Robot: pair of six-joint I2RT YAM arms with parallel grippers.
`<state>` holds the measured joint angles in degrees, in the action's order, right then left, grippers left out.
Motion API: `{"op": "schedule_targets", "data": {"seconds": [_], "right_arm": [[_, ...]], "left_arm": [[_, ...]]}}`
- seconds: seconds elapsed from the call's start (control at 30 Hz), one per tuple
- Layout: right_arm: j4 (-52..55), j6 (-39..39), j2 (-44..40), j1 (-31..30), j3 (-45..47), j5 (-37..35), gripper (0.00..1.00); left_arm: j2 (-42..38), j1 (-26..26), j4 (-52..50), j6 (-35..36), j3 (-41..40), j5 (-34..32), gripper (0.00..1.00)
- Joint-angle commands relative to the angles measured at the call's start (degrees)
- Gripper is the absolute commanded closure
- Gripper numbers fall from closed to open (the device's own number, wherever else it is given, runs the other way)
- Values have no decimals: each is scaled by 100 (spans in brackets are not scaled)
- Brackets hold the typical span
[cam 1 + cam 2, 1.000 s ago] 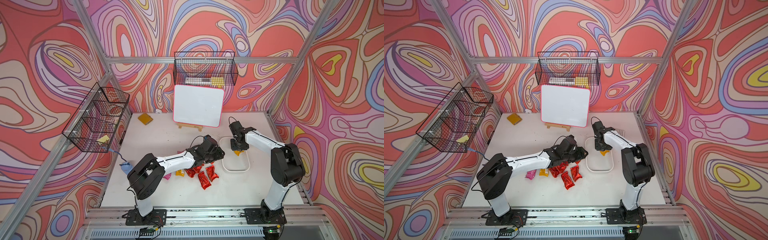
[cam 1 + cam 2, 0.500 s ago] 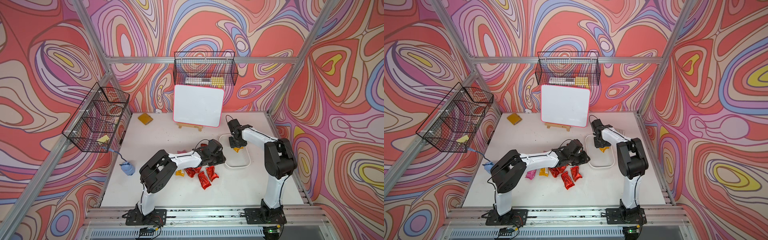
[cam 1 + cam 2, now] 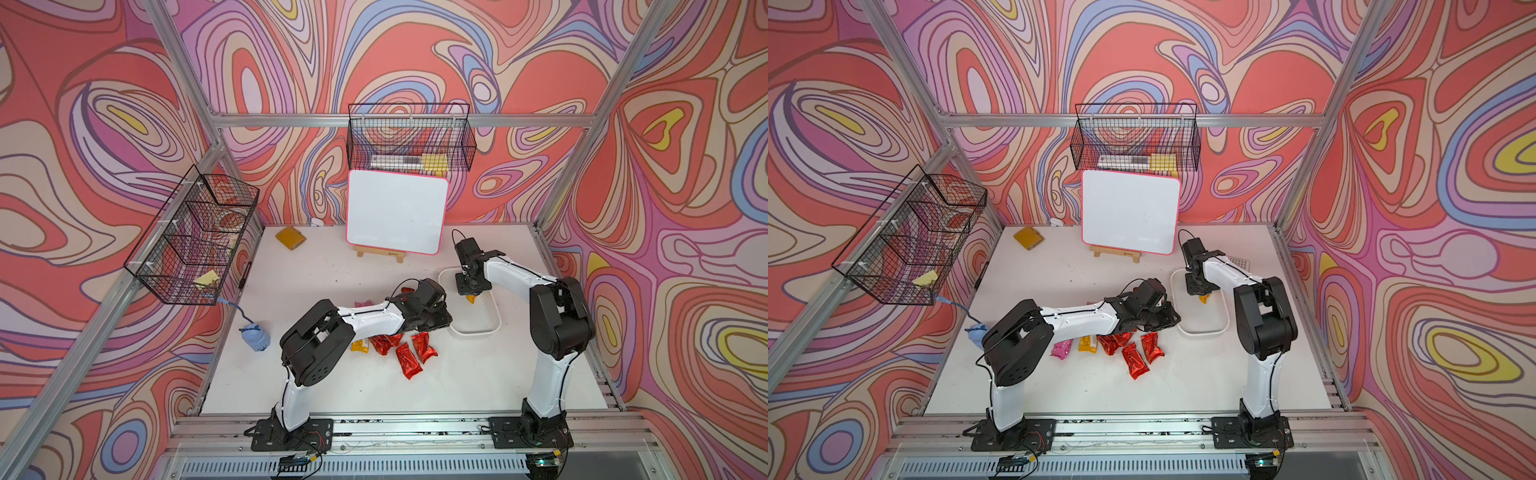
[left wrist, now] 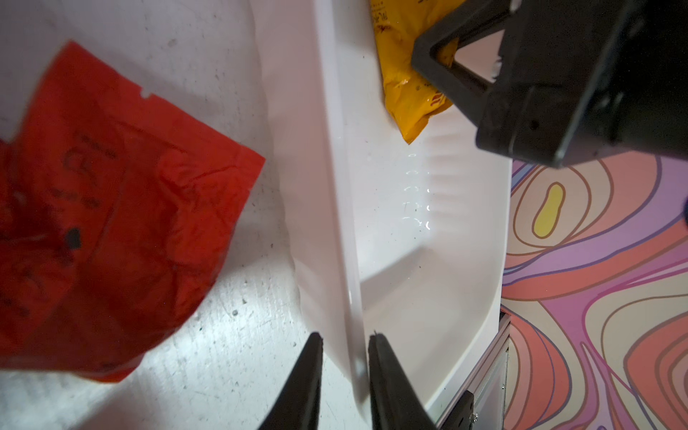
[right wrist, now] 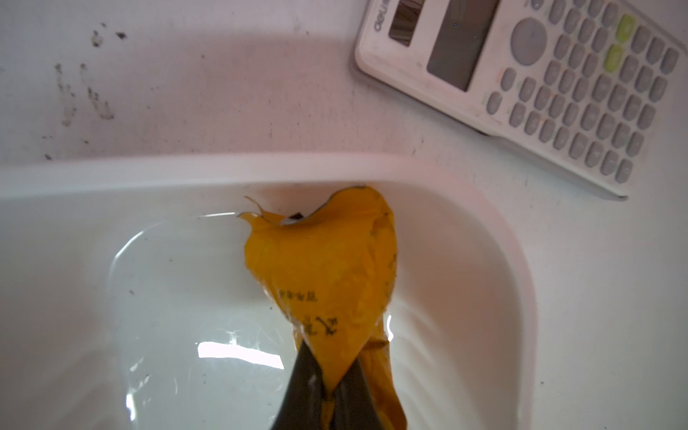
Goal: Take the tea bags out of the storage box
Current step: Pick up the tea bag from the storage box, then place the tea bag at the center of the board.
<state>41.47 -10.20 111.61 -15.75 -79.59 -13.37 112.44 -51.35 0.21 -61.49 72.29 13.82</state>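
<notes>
The storage box (image 3: 495, 309) (image 3: 1205, 331) is a shallow white tub right of centre on the table. One orange-yellow tea bag (image 3: 471, 298) (image 3: 1202, 298) (image 4: 405, 74) (image 5: 327, 268) is inside it, with my right gripper (image 3: 469, 293) (image 3: 1200, 293) (image 5: 331, 353) shut on its end. My left gripper (image 3: 446, 322) (image 3: 1177, 318) (image 4: 344, 337) is shut on the box's near-left wall (image 4: 316, 186), one finger outside and one inside. Several red tea bags (image 3: 409, 359) (image 3: 1136, 359) (image 4: 111, 223), a yellow one (image 3: 1087, 344) and a pink one (image 3: 1062, 348) lie on the table by the left arm.
A white calculator (image 5: 540, 82) (image 3: 1239, 262) lies just behind the box. A whiteboard on an easel (image 3: 397, 216) stands at the back, with a flat yellow pad (image 3: 291, 239) to its left. Wire baskets (image 3: 191, 237) (image 3: 409, 137) hang on the walls. A blue object (image 3: 254, 337) sits at the left edge.
The left gripper came down from the red tea bags to the box's edge and closed on its wall. The right gripper closed on the orange-yellow tea bag.
</notes>
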Motion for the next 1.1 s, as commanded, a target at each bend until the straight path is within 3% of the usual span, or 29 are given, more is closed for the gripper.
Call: {"op": "schedule_targets", "data": {"seconds": [0.0,0.37,0.6,0.8,1.07], "right_arm": [[210,-52,-61,45,214,188,97],[755,-641,-2057,20,464,825,100],[1301,-1585,-3158,-714,957,1179,99],[1213,-2511,-3212,-1846,1340,1143,99],[259,-2944,-2502,-2299,1857,1308,95]], "left_arm": [[-38,-22,-54,107,37,-21,74],[-1222,-30,426,427,-586,-964,54],[-2287,47,141,68,-1420,-2514,48],[-3075,370,-407,-388,-2092,-3193,49],[-3677,590,-1026,-872,-2610,-3712,49]]}}
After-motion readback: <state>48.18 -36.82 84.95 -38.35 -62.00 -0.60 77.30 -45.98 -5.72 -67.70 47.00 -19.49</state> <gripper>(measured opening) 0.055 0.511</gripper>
